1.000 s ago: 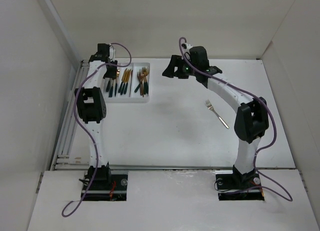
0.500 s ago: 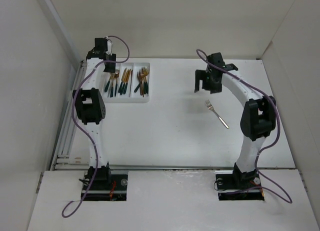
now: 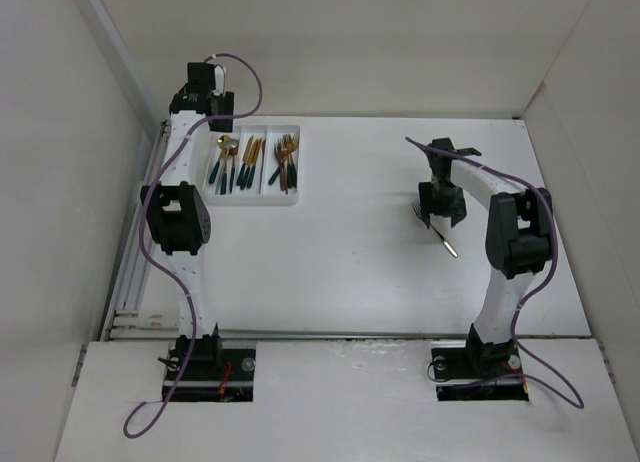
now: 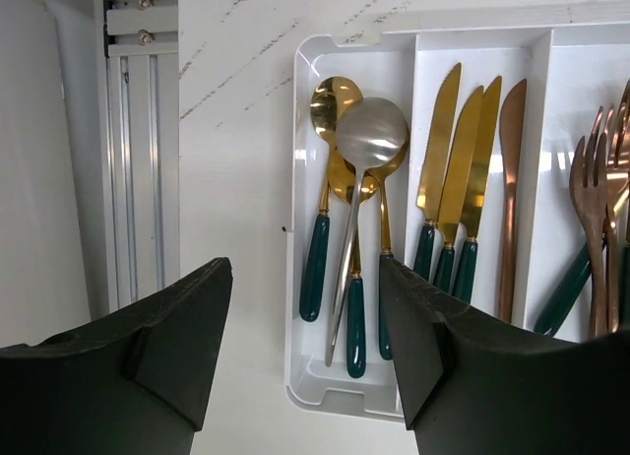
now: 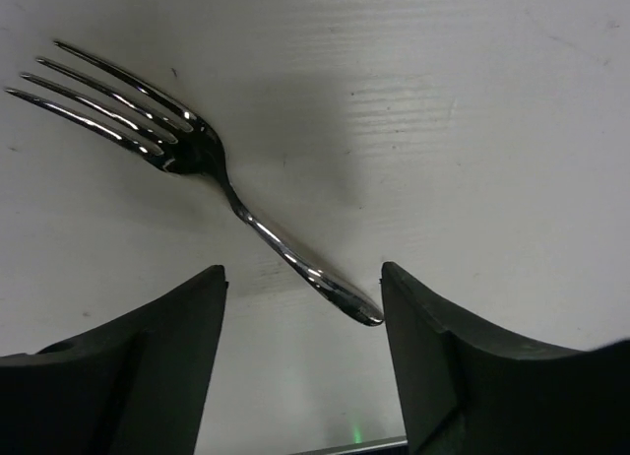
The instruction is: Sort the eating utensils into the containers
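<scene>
A silver fork (image 3: 448, 246) lies alone on the table at the right, its tines (image 5: 108, 91) pointing up-left in the right wrist view. My right gripper (image 3: 440, 204) hangs low over it, open, with the handle end (image 5: 335, 292) between the two fingers and touching neither. The white three-compartment tray (image 3: 255, 201) holds spoons (image 4: 369, 135), knives (image 4: 463, 179) and forks (image 4: 600, 209), gold with green handles, plus a silver spoon and a copper knife. My left gripper (image 3: 212, 104) is open and empty above the tray's spoon end (image 4: 345, 396).
An aluminium rail (image 4: 138, 160) runs along the table's left edge beside the tray. White walls enclose the table on the left, back and right. Both arm bases (image 3: 205, 357) stand at the near edge.
My right gripper swung from near the tray to the right and came down over the silver fork. My left gripper rose almost straight up above the tray and opened wider.
</scene>
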Tool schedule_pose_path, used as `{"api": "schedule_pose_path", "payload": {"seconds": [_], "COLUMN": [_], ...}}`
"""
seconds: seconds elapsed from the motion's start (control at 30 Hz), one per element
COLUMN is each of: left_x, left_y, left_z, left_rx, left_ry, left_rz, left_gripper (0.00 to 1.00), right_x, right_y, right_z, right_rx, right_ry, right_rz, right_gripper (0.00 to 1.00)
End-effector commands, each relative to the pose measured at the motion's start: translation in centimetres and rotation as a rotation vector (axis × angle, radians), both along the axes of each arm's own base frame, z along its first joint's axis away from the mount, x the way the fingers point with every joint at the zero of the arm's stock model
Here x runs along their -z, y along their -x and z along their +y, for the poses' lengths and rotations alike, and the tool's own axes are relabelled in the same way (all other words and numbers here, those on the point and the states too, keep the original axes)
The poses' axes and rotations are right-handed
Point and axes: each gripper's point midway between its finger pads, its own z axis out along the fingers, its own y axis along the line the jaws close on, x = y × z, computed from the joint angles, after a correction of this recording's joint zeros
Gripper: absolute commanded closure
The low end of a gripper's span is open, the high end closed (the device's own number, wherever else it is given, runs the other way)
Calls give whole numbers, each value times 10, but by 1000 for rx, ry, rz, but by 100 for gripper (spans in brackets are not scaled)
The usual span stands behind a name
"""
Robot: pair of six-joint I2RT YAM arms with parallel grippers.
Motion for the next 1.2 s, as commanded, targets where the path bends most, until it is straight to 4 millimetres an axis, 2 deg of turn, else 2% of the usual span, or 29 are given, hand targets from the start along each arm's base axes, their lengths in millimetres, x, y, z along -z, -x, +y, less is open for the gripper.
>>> {"api": "schedule_pose_path", "payload": {"seconds": [0.0, 0.07, 0.2, 0.23, 0.33, 0.43, 0.47, 0.53, 0.57, 0.63, 0.67, 0.7, 0.73, 0.83, 0.87, 0.9, 0.93, 0.97, 1.0, 1.03, 1.07, 1.13, 1.17], "left_x": [-46, -44, -49, -49, -54, -56, -61, -52, -58, -54, -59, -60, -60, -69, -64, -76, -78, -77, -77, -77, -77, -70, -71], "left_y": [4, 3, 4, 4, 5, 10, 11, 13, 15, 18, 19, 21, 21, 32, 35, 43, 50, 54, 60, 70, 79, 95, 108], "left_z": [-1, -1, -1, -1, -3, -5, -5, -5, -5, -7, -16, -20, -25, -65, -76, -97, -113, -120, -136, -160, -173, -197, -218], "left_rx": [-4, -4, -4, -4, -3, 4, 4, 4, 4, 15, 41, 57, 89, 251, 298, 393, 449, 484, 531, 609, 657, 738, 810], "left_ry": [22, 22, 22, 22, 35, 41, 41, 41, 41, 51, 66, 80, 93, 225, 269, 346, 386, 420, 451, 502, 521, 571, 620], "left_rz": [-99, -99, -108, -108, -118, -117, -126, -103, -115, -101, -111, -110, -109, -105, -89, -100, -93, -83, -67, -47, -29, 19, 41], "left_gripper": [41, 41, 41, 41, 41, 41, 41, 41, 41, 41, 41, 41, 36, 29, 26, 26, 24, 24, 24, 24, 24, 24, 24], "right_x": [14, 17, 20, 17, 32, 39, 40, 39, 39, 31, 29, 21, 6, -39, -68, -84, -100, -115, -142, -153, -171, -187, -204], "right_y": [4, 2, -13, -17, -18, -18, -17, -21, -21, -31, -34, -43, -53, -89, -107, -117, -123, -129, -140, -143, -146, -150, -149], "right_z": [-7, -7, -4, -3, 0, 4, 10, 13, 13, 14, 17, 22, 27, 54, 64, 70, 87, 97, 111, 131, 144, 171, 195], "right_rx": [-34, -57, -81, -81, -95, -115, -126, -128, -128, -128, -131, -136, -127, -57, 21, 53, 67, 97, 157, 163, 170, 213, 193], "right_ry": [18, 21, 29, 27, 15, 8, -5, -17, -17, -20, -35, -58, -80, -221, -293, -341, -398, -443, -528, -572, -621, -704, -742], "right_rz": [32, 33, -19, -31, 0, 13, 15, -10, -10, -39, -50, -76, -131, -319, -440, -504, -558, -610, -697, -727, -767, -788, -808], "right_gripper": [33, 33, 40, 45, 51, 67, 81, 98, 100, 100, 100, 100, 100, 100, 100, 100, 100, 100, 100, 100, 100, 100, 100]}}
